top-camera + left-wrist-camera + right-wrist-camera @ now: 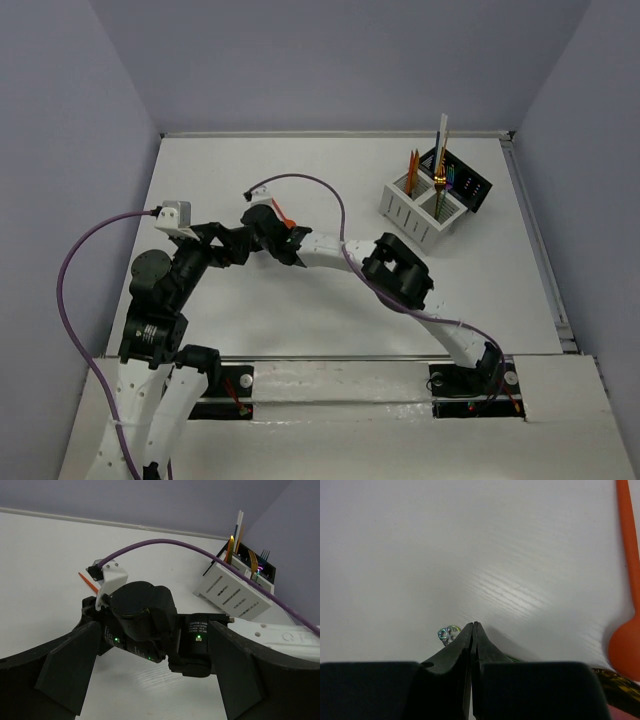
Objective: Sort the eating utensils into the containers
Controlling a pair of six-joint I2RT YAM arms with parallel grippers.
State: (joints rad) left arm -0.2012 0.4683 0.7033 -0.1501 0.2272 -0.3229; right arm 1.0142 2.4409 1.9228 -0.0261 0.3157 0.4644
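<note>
My right gripper point(474, 626) is matt black against the table point(470, 540), which is plain white with a faint grain of fine streaks; the spoon point(626, 580) at the edge of my view is solid orange-red; by my fingertips sits a small glinting bit point(448, 634), green-blue and silvery, perhaps iridescent, though too blurred to be sure; my cable point(318, 183) is purple; the caddy point(405, 207) is white with dark slots, holding orange pieces point(413, 165) and a gold fork point(440, 182); the box point(472, 186) is black, speckled with small holes.
</note>
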